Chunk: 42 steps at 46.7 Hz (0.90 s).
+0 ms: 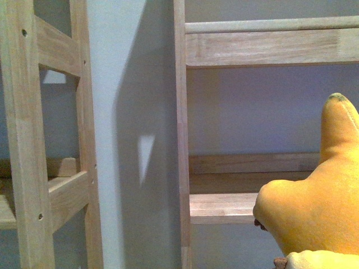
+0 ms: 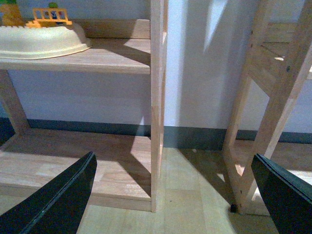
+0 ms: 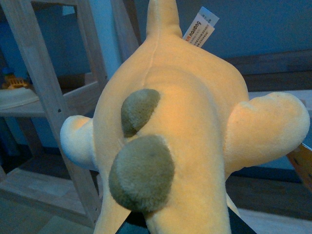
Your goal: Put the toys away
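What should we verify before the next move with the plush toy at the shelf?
1. Grip on the plush toy: cannot tell. The toy fills the right wrist view and hides the right pincer.
2. Shelf board free: ok on the visible part. The part behind the toy is hidden.
3. Room under the upper board: ok, there is an open gap above the toy's ear tip.
4. Post clear of the toy: ok, the toy is to its right and apart from it.
5. Left pincer out of play: ok, it is open and empty.
6. Tag on the toy: cannot tell whether it would snag.
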{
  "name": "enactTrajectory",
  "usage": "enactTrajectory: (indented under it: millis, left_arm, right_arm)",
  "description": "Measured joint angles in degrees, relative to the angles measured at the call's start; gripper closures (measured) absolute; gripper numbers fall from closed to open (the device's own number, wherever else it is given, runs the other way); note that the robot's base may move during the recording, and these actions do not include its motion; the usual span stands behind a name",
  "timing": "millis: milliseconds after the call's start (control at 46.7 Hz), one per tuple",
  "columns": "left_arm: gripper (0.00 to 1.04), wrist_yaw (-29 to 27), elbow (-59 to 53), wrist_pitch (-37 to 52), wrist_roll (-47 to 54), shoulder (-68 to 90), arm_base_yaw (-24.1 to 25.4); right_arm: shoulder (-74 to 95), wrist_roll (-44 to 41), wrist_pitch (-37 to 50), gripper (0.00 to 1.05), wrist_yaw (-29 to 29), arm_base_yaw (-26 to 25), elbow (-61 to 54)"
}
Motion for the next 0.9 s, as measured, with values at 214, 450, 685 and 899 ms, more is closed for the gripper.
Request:
enactTrajectory:
  millis: [214, 450, 685, 899]
  left_arm:
    - [0.06, 0.0, 0.0, 0.0, 0.0, 0.0, 0.0]
    - [0.06, 0.0, 0.0, 0.0, 0.0, 0.0, 0.0]
    - [0.06, 0.0, 0.0, 0.0, 0.0, 0.0, 0.0]
    - [0.06, 0.0, 0.0, 0.0, 0.0, 0.0, 0.0]
  right_arm:
    - [0.0, 0.0, 0.0, 0.97, 0.0, 0.0, 0.0]
    - [0.0, 0.0, 0.0, 0.97, 0.0, 0.0, 0.0]
    - [3.2, -7.7, -8.3, 0.97, 5.1, -0.1, 2.4]
    - [11.9, -12.1, -3.5, 0.97, 2.6, -4.3, 17.6]
